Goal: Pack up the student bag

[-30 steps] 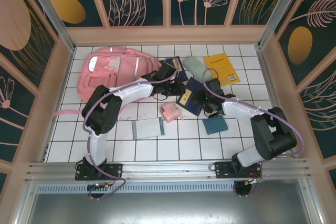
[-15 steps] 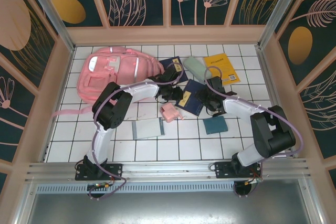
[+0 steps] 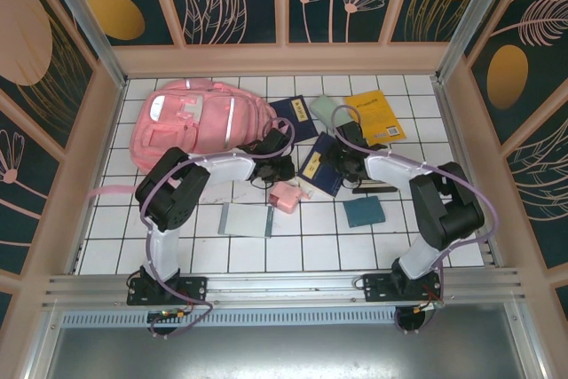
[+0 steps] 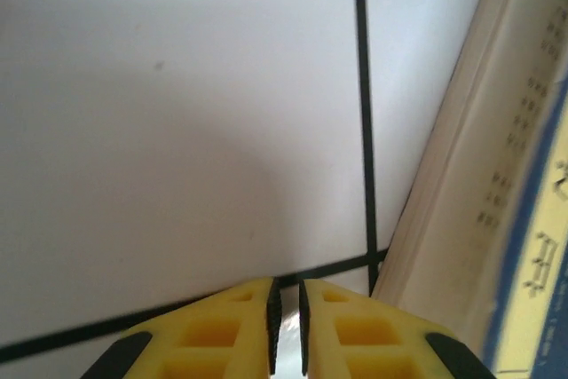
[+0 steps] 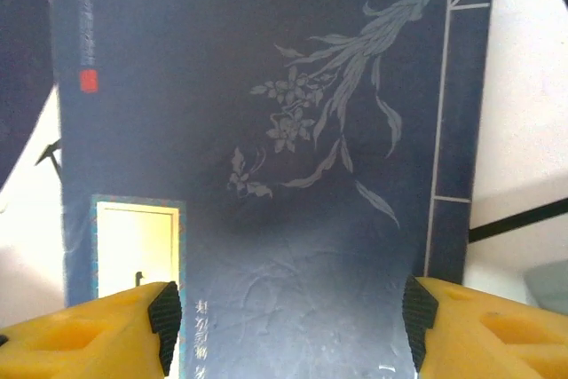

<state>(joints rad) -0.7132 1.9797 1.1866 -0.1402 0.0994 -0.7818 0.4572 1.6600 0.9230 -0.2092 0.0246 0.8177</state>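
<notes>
The student bag (image 3: 195, 124), a big pink backpack, lies flat at the back left of the tiled table. My left gripper (image 3: 279, 169) sits low just right of the bag, between it and a dark blue book (image 3: 325, 169). In the left wrist view its yellow fingers (image 4: 241, 326) are shut to a thin slit over bare white tile, nothing between them, with the book's page edge (image 4: 461, 201) at the right. My right gripper (image 3: 333, 160) hovers over that book (image 5: 266, 122), open, its pads (image 5: 165, 326) wide apart above the cover.
A second dark blue book (image 3: 293, 117), a pale green pouch (image 3: 329, 111) and a yellow book (image 3: 374, 115) lie at the back. Nearer lie a small pink pouch (image 3: 286, 195), a grey notebook (image 3: 246, 218), a teal notebook (image 3: 364, 211) and a black pen (image 3: 373, 188). A pink strap (image 3: 111, 191) trails left.
My left gripper has closed and come down from the back books toward the near side of the bag. My right gripper has opened wider and stayed over the dark blue book.
</notes>
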